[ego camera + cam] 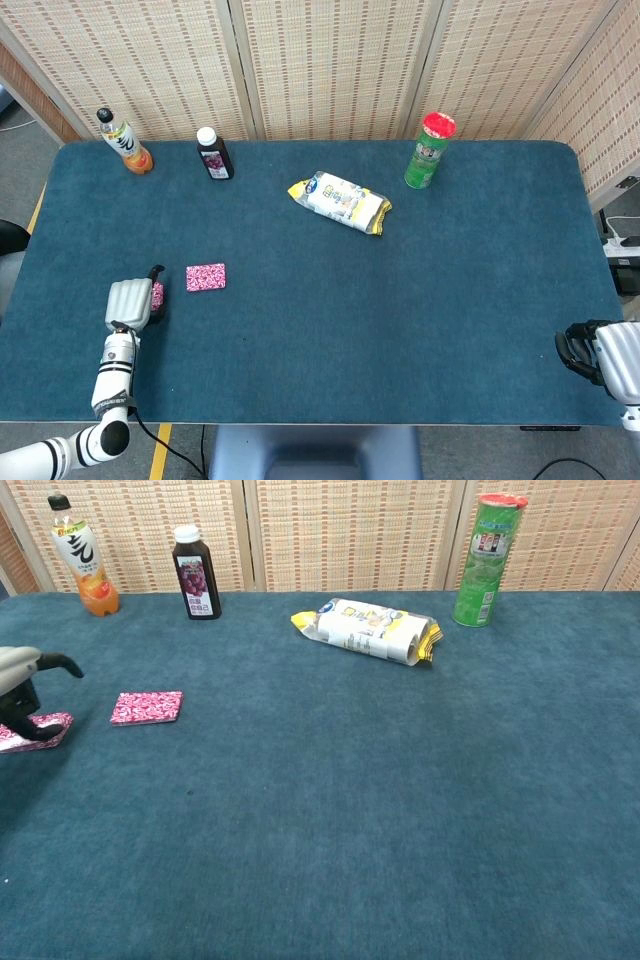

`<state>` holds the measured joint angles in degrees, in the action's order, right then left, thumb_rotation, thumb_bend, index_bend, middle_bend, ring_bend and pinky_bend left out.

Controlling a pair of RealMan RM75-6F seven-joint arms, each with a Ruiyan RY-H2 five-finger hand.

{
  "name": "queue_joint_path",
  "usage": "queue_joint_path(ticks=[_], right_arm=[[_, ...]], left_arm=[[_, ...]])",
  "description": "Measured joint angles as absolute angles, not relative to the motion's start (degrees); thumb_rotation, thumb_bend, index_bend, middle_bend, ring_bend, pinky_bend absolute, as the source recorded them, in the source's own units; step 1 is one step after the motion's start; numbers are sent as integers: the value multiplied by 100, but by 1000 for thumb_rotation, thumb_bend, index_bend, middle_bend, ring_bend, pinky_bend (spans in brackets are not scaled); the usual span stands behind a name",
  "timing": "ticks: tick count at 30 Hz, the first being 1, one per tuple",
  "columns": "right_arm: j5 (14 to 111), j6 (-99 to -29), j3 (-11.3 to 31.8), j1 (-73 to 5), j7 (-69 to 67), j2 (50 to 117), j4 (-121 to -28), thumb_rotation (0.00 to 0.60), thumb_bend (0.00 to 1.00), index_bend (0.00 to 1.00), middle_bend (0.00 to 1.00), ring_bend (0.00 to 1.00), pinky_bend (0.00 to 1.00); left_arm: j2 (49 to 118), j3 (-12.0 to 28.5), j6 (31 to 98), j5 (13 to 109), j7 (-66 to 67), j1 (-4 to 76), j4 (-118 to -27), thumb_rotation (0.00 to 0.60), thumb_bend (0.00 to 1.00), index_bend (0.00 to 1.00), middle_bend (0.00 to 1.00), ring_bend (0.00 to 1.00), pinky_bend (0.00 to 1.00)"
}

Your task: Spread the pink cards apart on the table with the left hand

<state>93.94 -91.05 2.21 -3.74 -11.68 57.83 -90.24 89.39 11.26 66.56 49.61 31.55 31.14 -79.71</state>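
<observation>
Two pink patterned cards are in view. One pink card (205,277) (147,707) lies flat and alone on the blue table (400,300). The second pink card (157,294) (40,730) sits just left of it, mostly covered by my left hand (131,302) (24,683). In the chest view that hand's dark fingers (33,727) curl down over this card, low against the cloth. A small gap separates the two cards. My right hand (596,354) hangs above the table's near right corner with its fingers curled in and nothing in them.
Along the far edge stand an orange drink bottle (124,142), a dark juice bottle (213,154) and a green canister with a red lid (430,151). A yellow-edged snack pack (340,202) lies at the centre back.
</observation>
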Motion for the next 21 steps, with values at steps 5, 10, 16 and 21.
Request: queue_joint_path(ticks=[5,10,16,21], right_arm=[[9405,-9106,213,-371,-1179,5775,-9020,600,453,1000,887,852,1000],[9415,-9130,214,-365,-1244,5760,-9002,600,453,1000,887,852,1000],[9432,-9109,202,-374,-1256,5748,-9001,600,452,1000,887,852,1000],[9428,-9137,211,-367,-1293,5742,-8993,600,453,1000,887,852,1000]], left_arm=[[9093,1230,6677,4973,3242,3253,-8031,600,318,213,1000,1000,1000],[9474,1413,6521,4783,3577,3631,-7905,600,317,215,1000,1000,1000],[9740,1530,6328,4472,3880,3927,-7628,600,316,216,1000,1000,1000],[9820,1537,6270,4299,3985,4006,-7483,600,317,218,1000,1000,1000]])
